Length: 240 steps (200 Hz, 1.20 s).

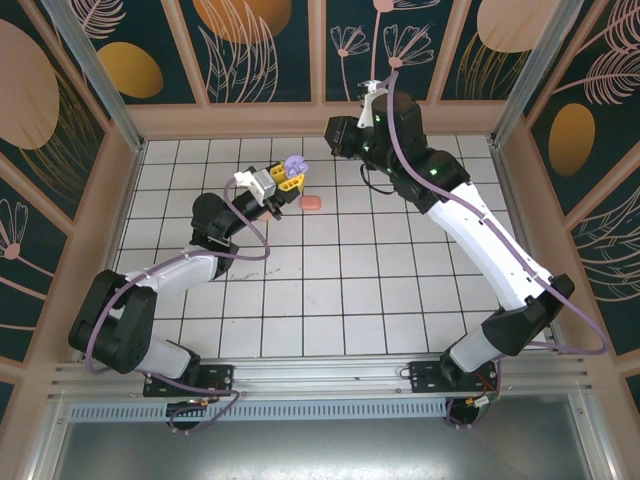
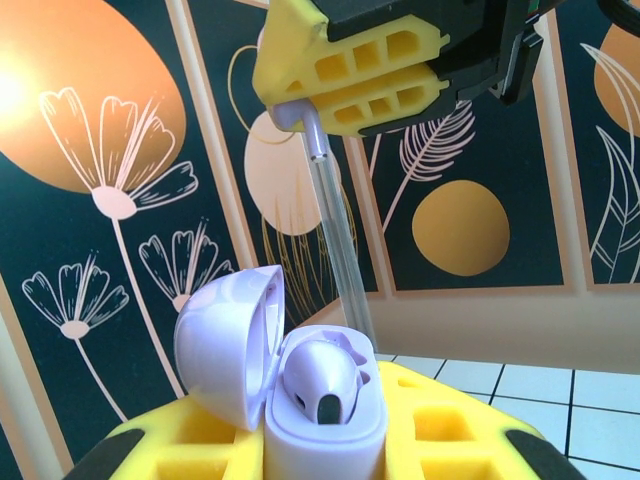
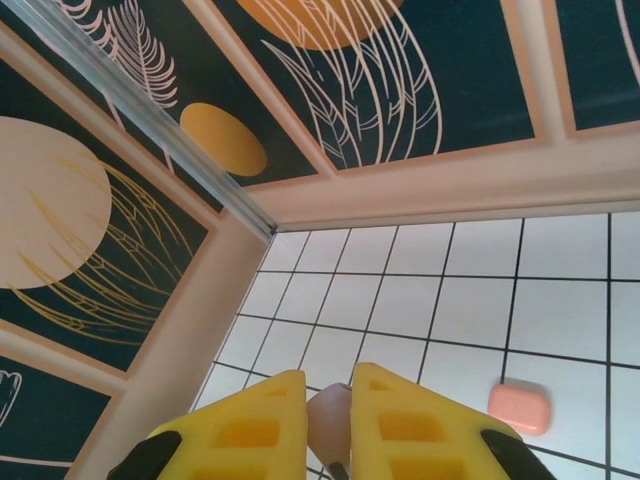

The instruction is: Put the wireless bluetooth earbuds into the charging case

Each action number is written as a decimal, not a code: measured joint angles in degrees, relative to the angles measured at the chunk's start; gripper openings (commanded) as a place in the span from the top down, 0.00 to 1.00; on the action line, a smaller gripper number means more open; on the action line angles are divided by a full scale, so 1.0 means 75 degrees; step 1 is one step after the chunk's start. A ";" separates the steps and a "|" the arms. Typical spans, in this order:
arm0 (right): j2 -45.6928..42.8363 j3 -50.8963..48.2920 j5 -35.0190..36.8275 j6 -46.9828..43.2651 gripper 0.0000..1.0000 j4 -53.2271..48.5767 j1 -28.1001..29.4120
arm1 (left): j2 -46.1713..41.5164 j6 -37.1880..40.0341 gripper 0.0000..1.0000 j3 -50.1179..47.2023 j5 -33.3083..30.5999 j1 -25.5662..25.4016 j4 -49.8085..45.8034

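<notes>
Left gripper (image 1: pixel 281 182) is clamped on the open purple charging case (image 2: pixel 325 445), lid swung to 9 o'clock, with one purple earbud (image 2: pixel 325 385) seated inside. The left arm reaches toward 1 o'clock. Beyond, the right gripper (image 3: pixel 328 385) pinches a pale earbud (image 3: pixel 330 425), its arm angled toward 11 o'clock. A coral case (image 3: pixel 520 408) lies on the tiles at its 7 o'clock.

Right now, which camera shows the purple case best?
The left wrist view: the purple case sits close, lid open, one bud seated inside. The top view shows it as a tiny purple blob in the left tool.
</notes>
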 measured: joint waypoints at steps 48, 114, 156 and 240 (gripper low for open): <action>0.0009 -0.0641 -0.0111 0.0003 0.86 0.0577 0.0399 | 0.0178 -0.0038 1.00 0.0050 -0.0003 0.0000 0.0000; -0.0280 -0.1859 0.0245 -0.0003 0.85 0.1492 0.0868 | 0.0265 -0.0061 1.00 0.0105 -0.0003 -0.0003 -0.0058; -0.0321 -0.1906 0.0353 0.0000 0.86 0.1754 0.0921 | 0.0265 -0.0061 1.00 0.0131 -0.0003 -0.0003 -0.0050; -0.0321 -0.1909 0.0388 0.0003 0.86 0.1856 0.1017 | 0.0268 -0.0064 1.00 0.0131 -0.0003 -0.0003 -0.0020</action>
